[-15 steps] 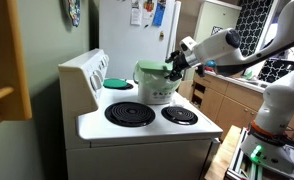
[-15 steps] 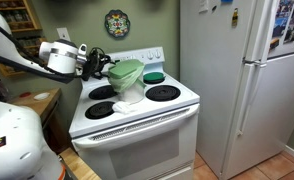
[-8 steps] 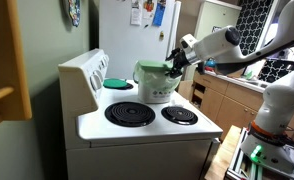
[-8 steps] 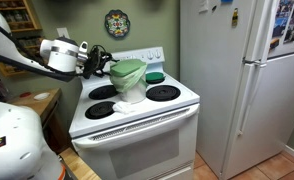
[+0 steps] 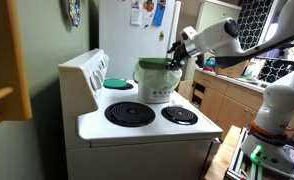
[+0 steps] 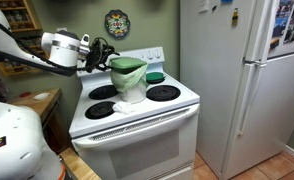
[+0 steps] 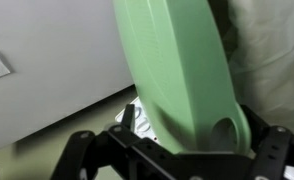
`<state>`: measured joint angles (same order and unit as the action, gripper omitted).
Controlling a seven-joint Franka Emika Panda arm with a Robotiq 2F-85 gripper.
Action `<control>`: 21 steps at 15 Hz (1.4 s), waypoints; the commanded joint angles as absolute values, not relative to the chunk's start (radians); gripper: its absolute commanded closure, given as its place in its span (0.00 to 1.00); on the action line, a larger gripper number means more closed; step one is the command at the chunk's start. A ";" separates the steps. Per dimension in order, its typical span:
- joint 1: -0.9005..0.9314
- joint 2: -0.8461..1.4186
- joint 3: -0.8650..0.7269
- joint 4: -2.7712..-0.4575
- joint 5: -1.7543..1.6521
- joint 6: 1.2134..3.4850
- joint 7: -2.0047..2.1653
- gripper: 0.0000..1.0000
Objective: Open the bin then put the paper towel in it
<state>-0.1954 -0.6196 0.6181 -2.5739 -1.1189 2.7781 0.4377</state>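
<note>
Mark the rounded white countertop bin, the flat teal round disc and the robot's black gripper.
rounded white countertop bin [image 5: 157, 88]: an exterior view, on its front wall.
flat teal round disc [image 5: 118, 83]: an exterior view, on its top face.
black gripper [image 5: 172, 62]: an exterior view, midway between its fingertips.

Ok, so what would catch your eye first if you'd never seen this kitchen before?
A small white rounded bin with a green lid stands in the middle of the white electric stove. The robot's black claw hangs open right by the lid's edge. A flat teal round disc lies beside the bin, towards the back of the stovetop.
</note>
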 commanded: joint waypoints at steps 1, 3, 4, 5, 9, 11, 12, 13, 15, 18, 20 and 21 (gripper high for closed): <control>-0.182 -0.637 0.584 -2.551 -1.083 2.740 0.401 0.00; -0.184 -0.641 0.572 -2.532 -1.075 2.725 0.402 0.00; -0.188 -0.640 0.565 -2.519 -1.070 2.717 0.405 0.00; -0.196 -0.640 0.563 -2.505 -1.073 2.710 0.415 0.00; -0.213 -0.627 0.561 -2.482 -1.097 2.698 0.436 0.00; -0.217 -0.625 0.560 -2.475 -1.097 2.696 0.436 0.00; -0.217 -0.625 0.561 -2.475 -1.097 2.696 0.436 0.00; -0.217 -0.625 0.561 -2.475 -1.097 2.696 0.436 0.00; -0.217 -0.625 0.561 -2.475 -1.097 2.696 0.436 0.00; -0.245 -0.585 0.592 -2.449 -1.087 2.624 0.437 0.00; -0.168 -0.509 0.541 -2.400 -1.097 2.507 0.480 0.00; -0.163 -0.491 0.537 -2.378 -1.101 2.475 0.514 0.00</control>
